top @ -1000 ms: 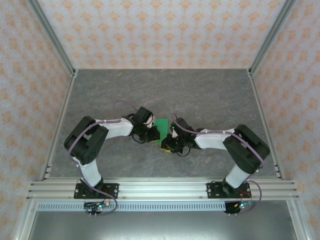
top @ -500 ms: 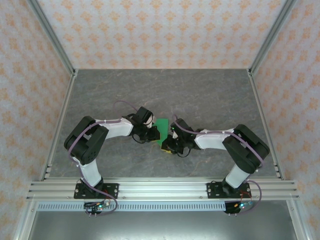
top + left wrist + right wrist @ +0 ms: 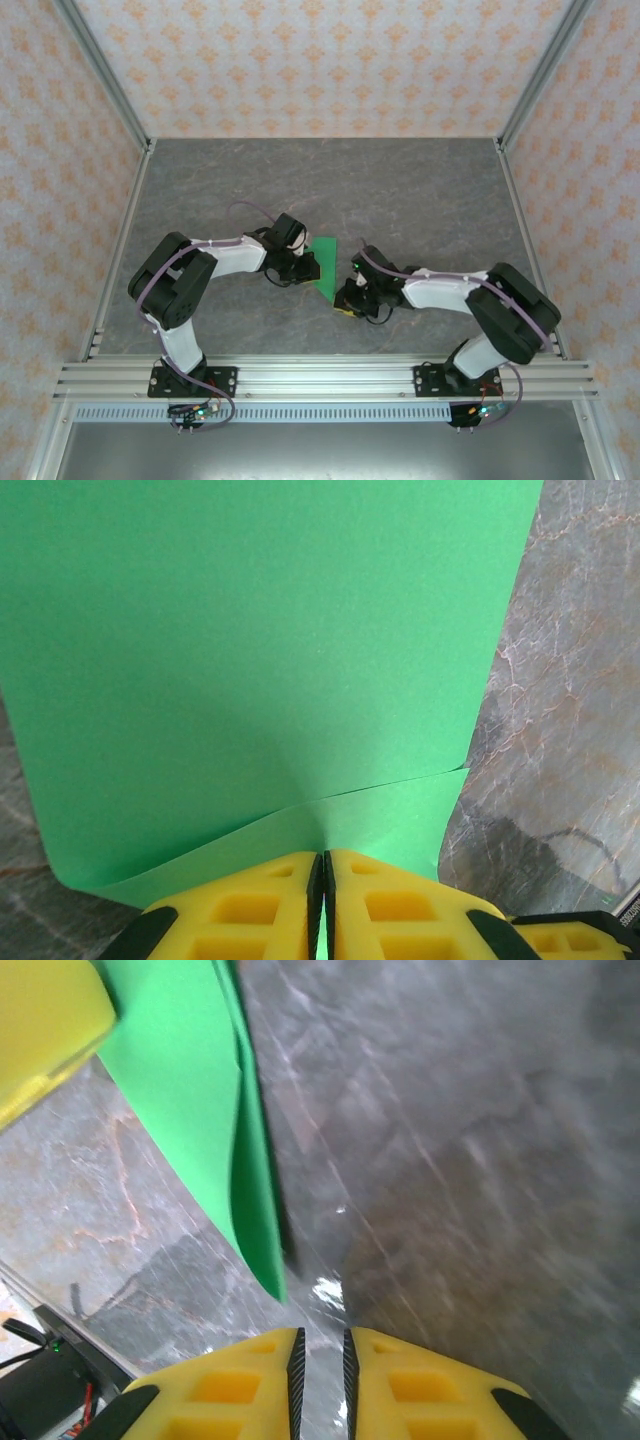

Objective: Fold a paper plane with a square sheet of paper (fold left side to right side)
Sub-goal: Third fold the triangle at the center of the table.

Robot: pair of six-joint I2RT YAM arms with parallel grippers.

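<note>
Here we find the left gripper [image 3: 322,878] pinched on the near edge of the square sheet of paper [image 3: 260,650], which lies doubled over on the table [image 3: 420,190] between the arms, stretching away from those jaws. The right gripper [image 3: 320,1355], almost closed and empty, sits just beside it, the sheet's corner ahead to its left. In the left wrist view the far edge is cut off, so we cannot judge how the layers align.

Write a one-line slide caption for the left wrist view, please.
Left hand pinching the near edge of the folded green sheet of paper, with the grey marbled table behind.
</note>
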